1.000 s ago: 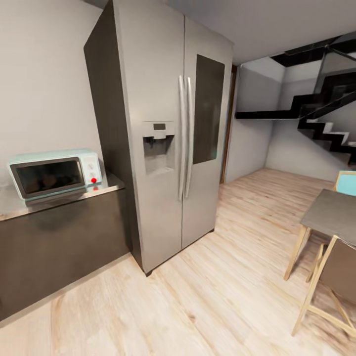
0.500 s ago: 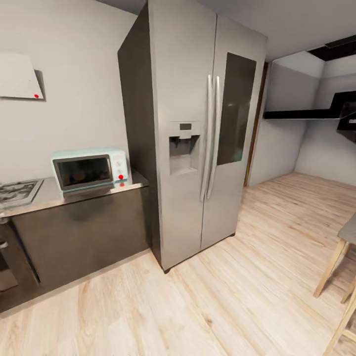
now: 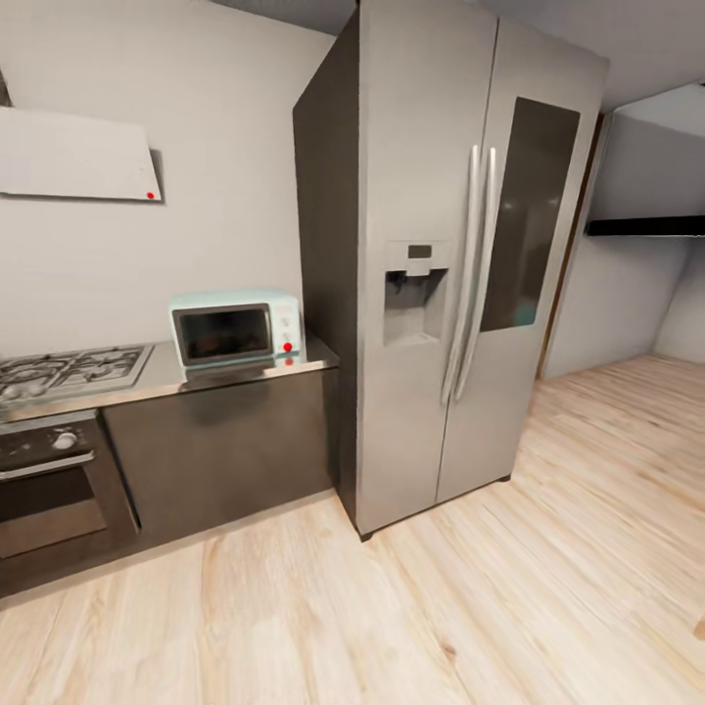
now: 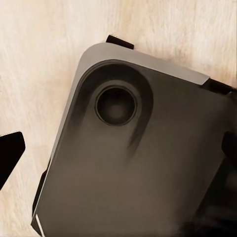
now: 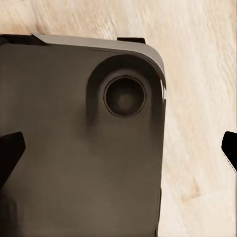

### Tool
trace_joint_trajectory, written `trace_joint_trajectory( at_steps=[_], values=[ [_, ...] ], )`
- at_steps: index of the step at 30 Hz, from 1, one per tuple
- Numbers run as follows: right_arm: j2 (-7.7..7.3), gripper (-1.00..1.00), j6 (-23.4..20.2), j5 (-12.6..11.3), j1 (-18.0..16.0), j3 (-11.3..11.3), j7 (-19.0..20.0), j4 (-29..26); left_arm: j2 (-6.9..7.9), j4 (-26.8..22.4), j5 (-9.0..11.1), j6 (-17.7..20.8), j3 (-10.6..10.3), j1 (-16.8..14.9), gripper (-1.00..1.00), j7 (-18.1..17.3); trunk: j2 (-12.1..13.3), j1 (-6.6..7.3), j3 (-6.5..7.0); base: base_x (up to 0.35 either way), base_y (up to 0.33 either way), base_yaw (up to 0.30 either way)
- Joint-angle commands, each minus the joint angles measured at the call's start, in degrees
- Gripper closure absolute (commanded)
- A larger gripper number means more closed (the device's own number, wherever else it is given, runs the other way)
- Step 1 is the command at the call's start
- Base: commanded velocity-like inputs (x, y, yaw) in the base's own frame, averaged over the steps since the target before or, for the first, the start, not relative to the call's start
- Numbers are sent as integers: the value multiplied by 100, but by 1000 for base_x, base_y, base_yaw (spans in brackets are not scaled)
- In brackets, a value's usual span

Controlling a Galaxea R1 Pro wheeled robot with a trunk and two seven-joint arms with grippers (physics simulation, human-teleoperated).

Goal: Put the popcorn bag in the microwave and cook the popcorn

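I see the microwave [image 3: 236,331] shut on the countertop [image 3: 196,379] beside the fridge [image 3: 460,255], no popcorn bag yet; being crumpled paper, I would pinch its folded top lightly; both jaws spread wide, holding nothing.

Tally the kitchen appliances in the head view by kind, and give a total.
Microwave: 1
Refrigerator: 1
Gas hob: 1
Built-in oven: 1
Range hood: 1
Total: 5
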State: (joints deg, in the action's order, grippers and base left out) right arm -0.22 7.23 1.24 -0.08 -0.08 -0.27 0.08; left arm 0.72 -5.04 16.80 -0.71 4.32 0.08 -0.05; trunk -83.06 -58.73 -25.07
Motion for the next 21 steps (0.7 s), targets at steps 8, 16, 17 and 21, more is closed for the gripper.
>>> trace_joint_trajectory(
  at_steps=[8,16,17,21],
  values=[
    [-22,-100,17,-3,-1,-11,-17,-8,-2,-6,-2,-6,42,1,-100,0,-2,0,0,0,0,126],
    [-62,-100,62,-74,-1,-34,250,-8,-2,-14,-15,-3,38,1,-100,0,-2,0,0,0,0,104],
    [-67,-100,64,-76,-1,-37,287,-8,-9,-19,-9,-5,41,1,-100,-1,-2,0,0,0,0,278],
    [-78,-100,69,-96,-1,-46,316,-8,-52,-19,28,-4,77,1,-100,-3,-2,0,0,0,0,295]
  ],
)
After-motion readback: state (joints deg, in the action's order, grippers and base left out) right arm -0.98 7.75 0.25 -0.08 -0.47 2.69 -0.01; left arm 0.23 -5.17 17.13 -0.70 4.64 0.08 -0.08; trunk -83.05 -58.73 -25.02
